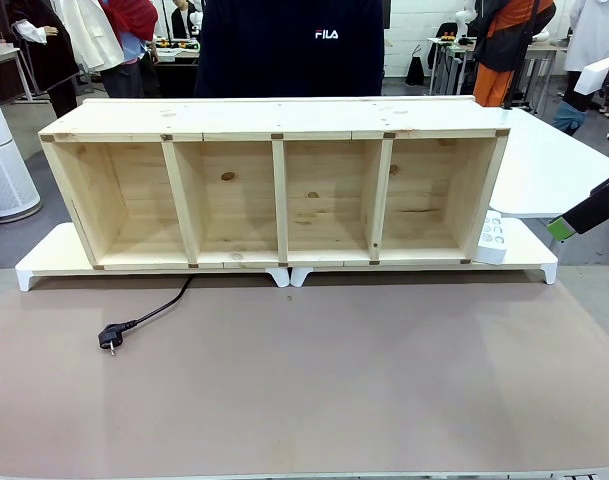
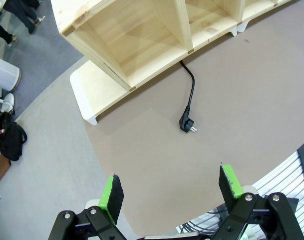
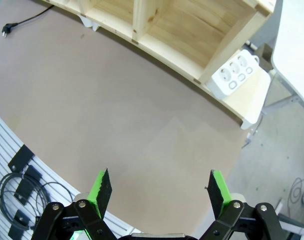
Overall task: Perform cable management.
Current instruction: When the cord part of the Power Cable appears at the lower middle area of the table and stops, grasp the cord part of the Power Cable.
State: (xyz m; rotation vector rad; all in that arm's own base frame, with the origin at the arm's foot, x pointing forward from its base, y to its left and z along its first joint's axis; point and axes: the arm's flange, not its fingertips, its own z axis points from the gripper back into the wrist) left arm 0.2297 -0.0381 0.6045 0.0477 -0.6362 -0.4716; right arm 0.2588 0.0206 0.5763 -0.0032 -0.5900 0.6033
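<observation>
The left pincer point(image 2: 171, 187) hangs above the table's point(image 1: 334, 380) left part. Its jaws stand wide apart and the green pads point(image 2: 112, 192) have nothing between them. The brown table top lies bare under it.

Ahead of that pincer lies the cable point(image 1: 159, 308). It comes out from under the shelf's point(image 1: 279, 135) front edge, about below the divider between the first and second compartments from the left. From there it runs in a loose curve toward the robot's left. It ends in the plug point(image 1: 109, 339), which lies flat on the table, well apart from both pincers. In the left wrist view the same cable point(image 2: 191, 90) drops from the shelf point(image 2: 142, 40) to the plug point(image 2: 187, 124). No hand or pincer touches it.

The shelf is of pale wood and lies on its long side, with four open compartments facing the robot. It rests on a low white riser point(image 1: 44, 262) that sticks out past it at either end. Behind it stands a person point(image 1: 294, 45) in a dark top.

At the shelf's right end a white strip point(image 1: 492, 238) lies on the riser, just beside the outer wall. The right wrist view shows the strip point(image 3: 234, 75) with its sockets up.

The right pincer point(image 3: 159, 187) hangs above the table's right part, jaws also spread wide and holding nothing. The plug point(image 3: 6, 28) shows far off at that view's top left corner.
</observation>
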